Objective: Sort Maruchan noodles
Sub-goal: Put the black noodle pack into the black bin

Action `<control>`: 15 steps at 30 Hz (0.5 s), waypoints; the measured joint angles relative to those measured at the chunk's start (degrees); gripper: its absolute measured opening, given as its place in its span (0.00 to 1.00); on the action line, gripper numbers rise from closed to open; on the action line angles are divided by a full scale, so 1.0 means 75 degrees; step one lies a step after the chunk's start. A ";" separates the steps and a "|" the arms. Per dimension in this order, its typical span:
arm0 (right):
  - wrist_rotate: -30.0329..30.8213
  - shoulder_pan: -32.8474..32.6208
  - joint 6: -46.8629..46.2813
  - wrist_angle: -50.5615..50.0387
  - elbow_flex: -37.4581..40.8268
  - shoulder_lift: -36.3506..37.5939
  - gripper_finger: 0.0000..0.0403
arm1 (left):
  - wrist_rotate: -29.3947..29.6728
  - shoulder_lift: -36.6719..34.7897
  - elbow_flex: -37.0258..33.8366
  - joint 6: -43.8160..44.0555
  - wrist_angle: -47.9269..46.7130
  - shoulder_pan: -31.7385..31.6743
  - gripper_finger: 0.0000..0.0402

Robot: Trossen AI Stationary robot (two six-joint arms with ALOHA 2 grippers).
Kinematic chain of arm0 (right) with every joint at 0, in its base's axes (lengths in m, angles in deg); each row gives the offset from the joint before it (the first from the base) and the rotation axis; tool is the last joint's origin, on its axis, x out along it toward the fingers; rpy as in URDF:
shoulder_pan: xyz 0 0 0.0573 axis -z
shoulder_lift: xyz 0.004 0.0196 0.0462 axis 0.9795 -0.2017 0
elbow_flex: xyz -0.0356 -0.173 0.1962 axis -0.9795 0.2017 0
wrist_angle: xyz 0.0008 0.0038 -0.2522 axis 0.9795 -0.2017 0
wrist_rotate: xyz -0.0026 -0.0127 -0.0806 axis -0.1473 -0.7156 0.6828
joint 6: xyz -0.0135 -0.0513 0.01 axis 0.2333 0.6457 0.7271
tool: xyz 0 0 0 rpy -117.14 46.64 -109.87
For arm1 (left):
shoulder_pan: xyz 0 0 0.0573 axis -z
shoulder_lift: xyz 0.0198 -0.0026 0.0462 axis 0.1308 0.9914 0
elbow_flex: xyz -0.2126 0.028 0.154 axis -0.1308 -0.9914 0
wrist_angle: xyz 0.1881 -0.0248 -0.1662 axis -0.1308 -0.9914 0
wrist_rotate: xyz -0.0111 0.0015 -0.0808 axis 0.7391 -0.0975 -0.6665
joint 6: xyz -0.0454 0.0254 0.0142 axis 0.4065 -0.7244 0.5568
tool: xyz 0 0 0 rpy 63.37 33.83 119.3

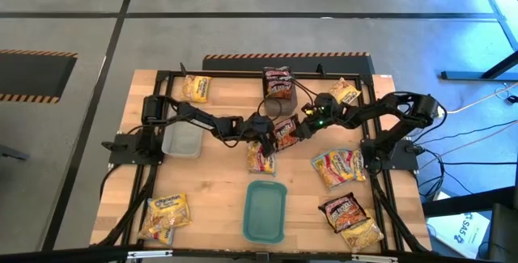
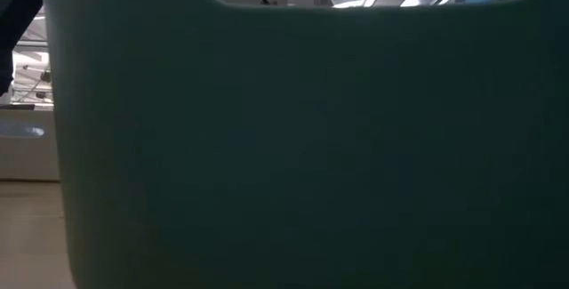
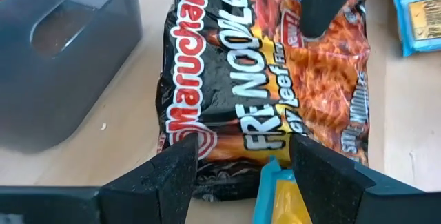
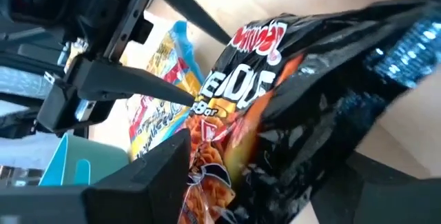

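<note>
right gripper [image 1: 293,130]: table centre, jaws closing on dark noodle packet [image 1: 284,133] | left gripper [image 1: 261,137]: at packet's 9 o'clock, jaws spread wide beside it | pale packet [image 1: 261,159] at its 6 o'clock, on table [image 1: 218,182] | other packets around the edges | teal tray [image 1: 265,211]: 6 o'clock | grey tub [image 1: 182,140]: 9 o'clock
</note>
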 joint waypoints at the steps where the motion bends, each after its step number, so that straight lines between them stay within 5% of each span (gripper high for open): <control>1: 0.0038 -0.0060 0.0038 0.0005 0.0000 0.0000 0.56 | 0.0004 0.0000 -0.0002 -0.0019 0.0056 0.0001 0.55; 9: 0.0315 -0.0530 0.0384 -0.0010 0.0000 0.0029 0.31 | 0.0054 -0.0146 -0.0009 -0.0036 0.0077 0.0094 0.55; 15: 0.0236 -0.0578 0.1029 -0.0046 -0.0003 0.0147 0.30 | 0.0176 -0.0533 -0.0009 -0.0245 -0.0167 0.0329 0.55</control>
